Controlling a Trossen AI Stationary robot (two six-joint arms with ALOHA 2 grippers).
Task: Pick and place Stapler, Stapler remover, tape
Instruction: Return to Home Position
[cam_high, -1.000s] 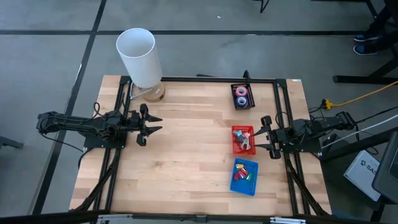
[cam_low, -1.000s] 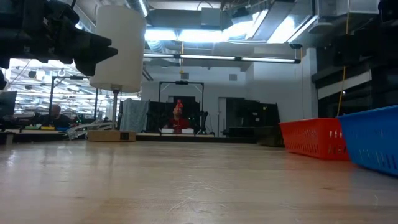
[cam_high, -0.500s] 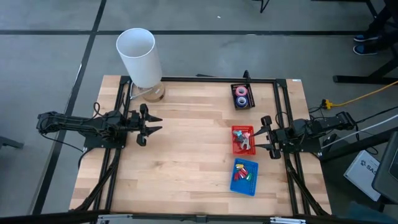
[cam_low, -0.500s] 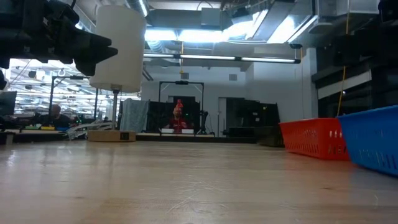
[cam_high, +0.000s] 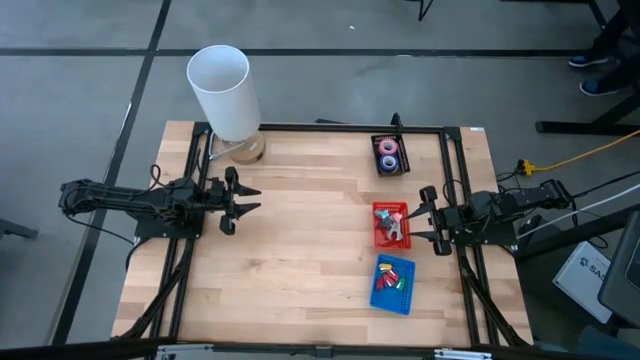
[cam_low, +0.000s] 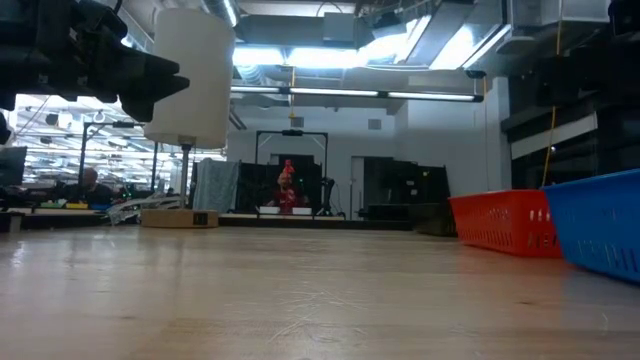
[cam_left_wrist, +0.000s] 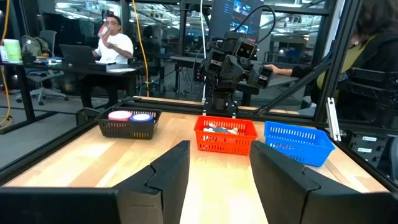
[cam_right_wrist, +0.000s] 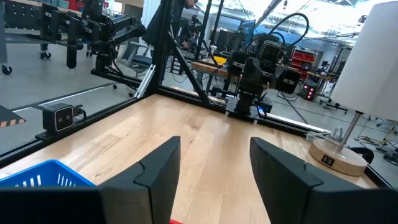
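Two tape rolls, one pink (cam_high: 387, 147) and one blue (cam_high: 389, 162), lie in a black basket (cam_left_wrist: 127, 127) at the table's far right. A red basket (cam_high: 391, 224) holds grey and red pieces. A blue basket (cam_high: 393, 284) holds several small coloured pieces. Which of these are the stapler or the stapler remover I cannot tell. My left gripper (cam_high: 250, 199) hovers open over the table's left side, pointing level toward the right. My right gripper (cam_high: 420, 215) hovers open just right of the red basket, pointing level toward the left. Neither has anything between its fingers.
A tall white lamp (cam_high: 222, 88) stands on a round wooden base (cam_high: 243, 150) at the far left corner. A black frame (cam_high: 320, 128) runs along the table's edges. The bare wooden middle of the table (cam_high: 310, 230) lies between the two grippers.
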